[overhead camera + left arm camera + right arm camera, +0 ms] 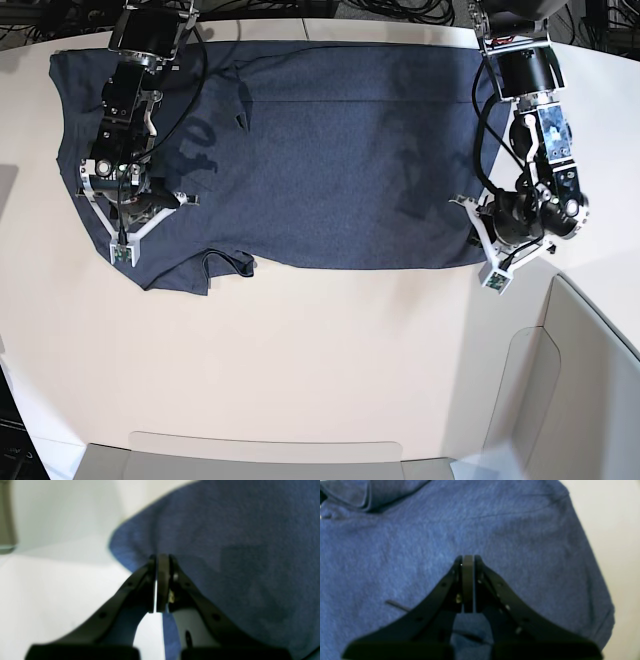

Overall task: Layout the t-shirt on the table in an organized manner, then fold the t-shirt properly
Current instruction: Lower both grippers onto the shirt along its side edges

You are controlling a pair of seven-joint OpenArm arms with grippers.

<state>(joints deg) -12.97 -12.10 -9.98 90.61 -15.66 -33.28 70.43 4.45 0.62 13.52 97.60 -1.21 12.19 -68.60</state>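
The dark navy t-shirt lies spread flat across the far half of the off-white table, with one sleeve bunched at its near left edge. My left gripper hangs at the shirt's right edge near the near corner. In the left wrist view the left gripper is shut, tips over the border between t-shirt and table, with no cloth seen between the fingers. My right gripper is over the shirt's left part. Up close the right gripper is shut above the blue t-shirt.
Grey translucent bin walls stand at the near right and along the near edge. Cables trail from both arms over the shirt. A fold ridge runs across the cloth at the top left of the right wrist view.
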